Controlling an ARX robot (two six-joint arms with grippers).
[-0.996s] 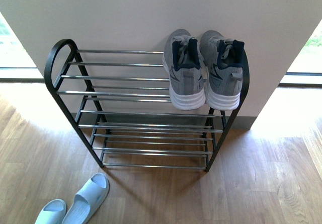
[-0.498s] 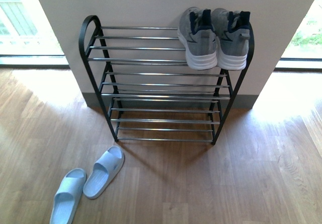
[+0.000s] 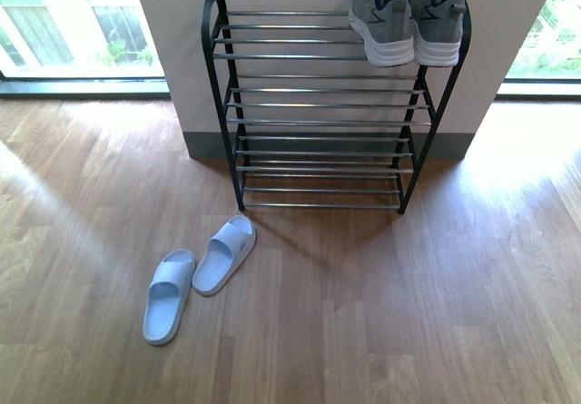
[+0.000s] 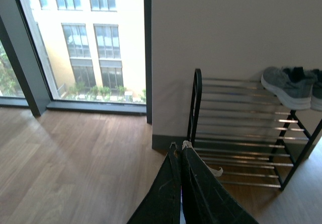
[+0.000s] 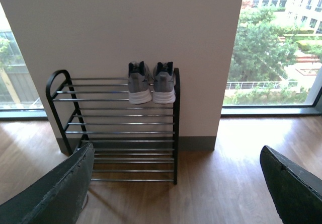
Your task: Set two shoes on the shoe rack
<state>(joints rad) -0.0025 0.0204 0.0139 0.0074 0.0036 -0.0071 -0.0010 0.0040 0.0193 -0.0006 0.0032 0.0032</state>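
Grey, white-soled sneakers (image 3: 407, 18) sit at the right end of the shoe rack's (image 3: 318, 105) top tier. Light-blue slides (image 3: 224, 253) lie on the floor (image 3: 408, 313) near its front-left corner. The left hand (image 4: 179, 146) is pinched together, the right hand (image 5: 176, 151) wide.

I seem to be in a home, in a hall or entry. A shoe rack (image 3: 290, 106) stands against a plain white wall (image 3: 172, 23), with sneakers (image 3: 381, 23) on its top tier and slides (image 3: 222, 254) on the wood-plank floor (image 3: 408, 313). Tall windows (image 3: 64, 23) flank the wall, showing a pale building (image 4: 100, 38) and green trees (image 5: 256, 48) outside.
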